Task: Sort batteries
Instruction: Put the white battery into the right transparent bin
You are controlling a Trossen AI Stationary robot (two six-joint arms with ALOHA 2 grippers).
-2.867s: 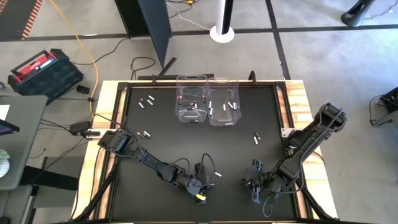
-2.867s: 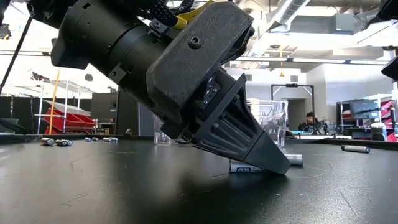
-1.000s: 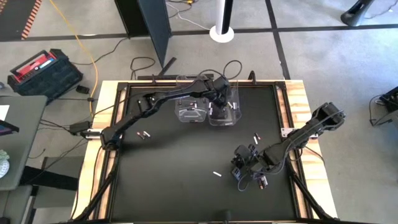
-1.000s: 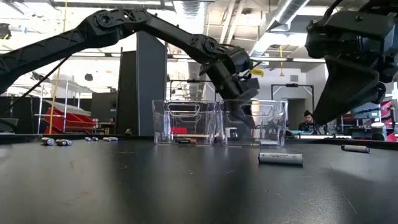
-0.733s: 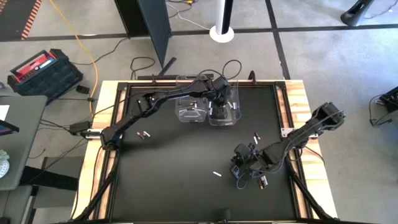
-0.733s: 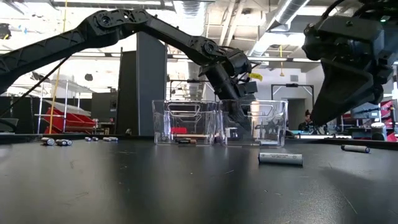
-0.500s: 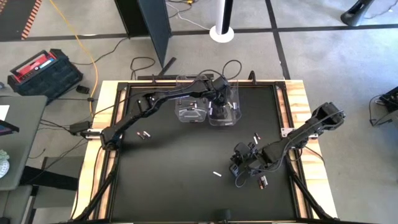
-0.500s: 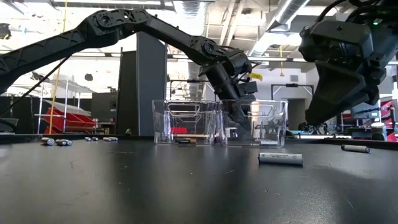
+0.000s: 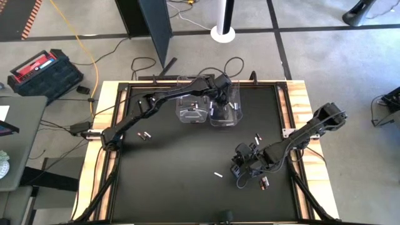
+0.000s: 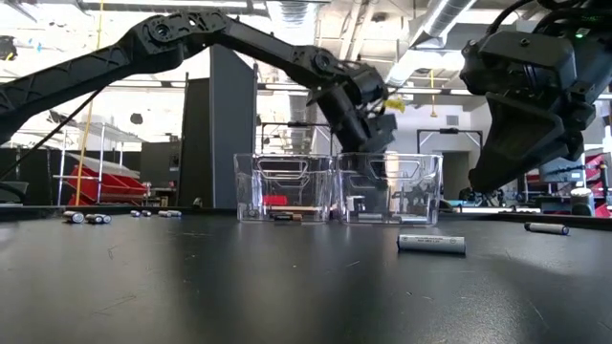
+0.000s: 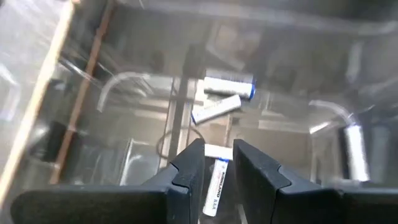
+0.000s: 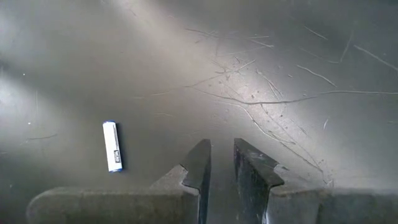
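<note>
Two clear bins stand side by side at the table's far edge, the left bin (image 9: pixel 192 106) and the right bin (image 9: pixel 226 111). My left gripper (image 9: pixel 219 101) reaches down inside the right bin, open. Below the gap between its fingers a white battery (image 11: pixel 213 183) shows in that bin, with more white batteries (image 11: pixel 225 87) beyond it. My right gripper (image 9: pixel 240 172) hovers above the mat at the near right, its fingers (image 12: pixel 200 163) a narrow gap apart with nothing between them. A white battery (image 12: pixel 112 146) lies flat on the mat beside it (image 9: pixel 217 175).
Loose batteries lie on the black mat at the left (image 9: pixel 145 134), the far left (image 9: pixel 147 102), right of centre (image 9: pixel 257 139) and close by my right gripper (image 9: pixel 264 182). The left bin (image 10: pixel 287 187) holds dark cells. Wooden rails edge the table (image 9: pixel 106 125).
My left gripper is still inside the right bin, staying over the same spot. The bins and the batteries on the mat have not moved.
</note>
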